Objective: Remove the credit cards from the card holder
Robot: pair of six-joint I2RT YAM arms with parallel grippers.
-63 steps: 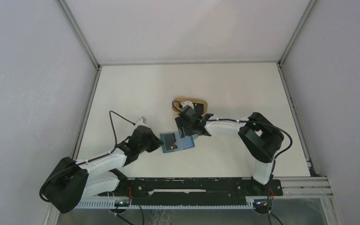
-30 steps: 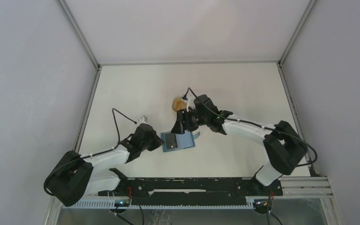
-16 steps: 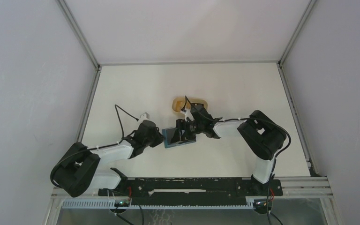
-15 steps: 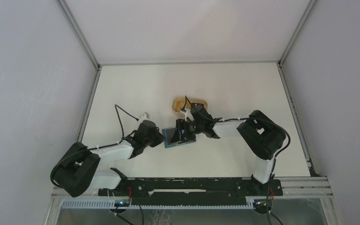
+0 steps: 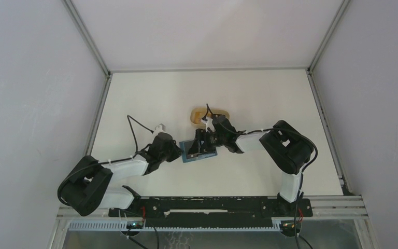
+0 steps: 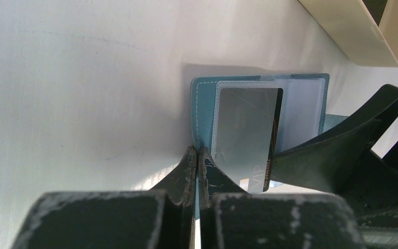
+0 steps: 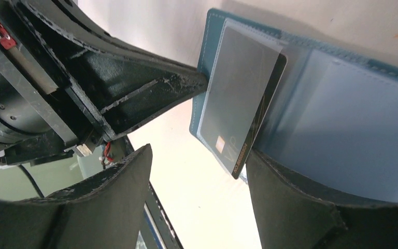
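Observation:
The teal-blue card holder (image 5: 205, 153) lies open on the table, lighter blue inside (image 7: 342, 119). My left gripper (image 6: 197, 151) is shut on the edge of its left flap (image 6: 203, 111). A dark grey card marked VIP (image 6: 246, 132) sits askew in that flap's slot, and one end pokes out by the holder's near edge (image 7: 238, 98). My right gripper (image 7: 198, 153) hangs open low over the holder. One of its fingers (image 7: 290, 197) rests beside the card's protruding corner; the other finger (image 7: 109, 202) is over bare table. Other credit cards are hidden.
A beige oval tray (image 5: 219, 112) stands just behind the holder, partly covered by the right wrist; its rim shows in the left wrist view (image 6: 352, 31). The two grippers meet at the holder, the left gripper's fingers (image 7: 150, 88) close to the right gripper's.
Over the last second my right gripper swung back over the open holder. The left arm nudged the holder slightly away from the bases, still pinching it. Slight motion of the right arm in the last half second.

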